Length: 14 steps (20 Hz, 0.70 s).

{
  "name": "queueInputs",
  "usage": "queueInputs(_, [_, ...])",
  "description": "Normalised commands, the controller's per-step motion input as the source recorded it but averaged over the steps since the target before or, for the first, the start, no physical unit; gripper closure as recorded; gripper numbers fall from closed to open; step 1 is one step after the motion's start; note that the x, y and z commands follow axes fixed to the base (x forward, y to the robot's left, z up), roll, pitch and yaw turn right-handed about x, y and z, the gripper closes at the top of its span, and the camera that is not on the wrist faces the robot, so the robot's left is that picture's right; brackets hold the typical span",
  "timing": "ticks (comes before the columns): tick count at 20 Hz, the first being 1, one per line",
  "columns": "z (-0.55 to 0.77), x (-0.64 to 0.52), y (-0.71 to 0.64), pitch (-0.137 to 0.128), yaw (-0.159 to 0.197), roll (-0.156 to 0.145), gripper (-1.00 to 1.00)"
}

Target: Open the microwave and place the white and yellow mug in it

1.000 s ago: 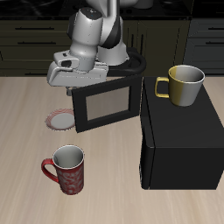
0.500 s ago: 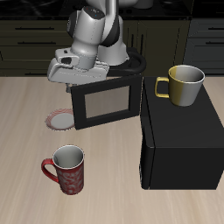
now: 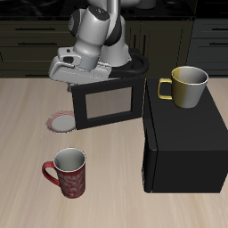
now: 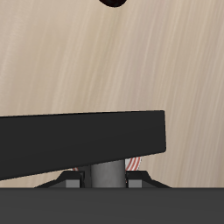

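**Microwave door swung wide, mug on top of the box**

From my seat I see the microwave (image 3: 183, 142) standing on the table (image 3: 22, 125), a black box with its hinged door (image 3: 109, 104) swung wide and standing out from the body, the greyish window panel facing the table's front edge. The white and yellow mug (image 3: 185, 86) sits upright on the microwave's top, near its back edge, with the loop handle pointing toward the open door.

The gripper (image 3: 86, 78) sits at the door's upper edge, at the end far from the hinge. In the exterior view the arm's body covers the jaws, and in the wrist view the black slab of the door (image 4: 83, 140) crosses the lower half of the picture, so I cannot tell how wide the jaws stand or whether they have hold of anything.

A red patterned mug (image 3: 68, 171) stands upright nearer the table's front edge, well apart from the microwave. A small round plate with a red rim (image 3: 61, 121) lies on the table just beside the door.
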Motion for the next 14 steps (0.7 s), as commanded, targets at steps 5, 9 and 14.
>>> queueInputs(5, [-0.12,-0.19,-0.30,0.030,-0.037,-0.065,1.00])
queueInputs(9, [-0.10,-0.14,-0.23,0.013,0.007,-0.038,1.00])
queueInputs(14, [0.03,-0.18,-0.14,0.018,-0.007,-0.062,1.00])
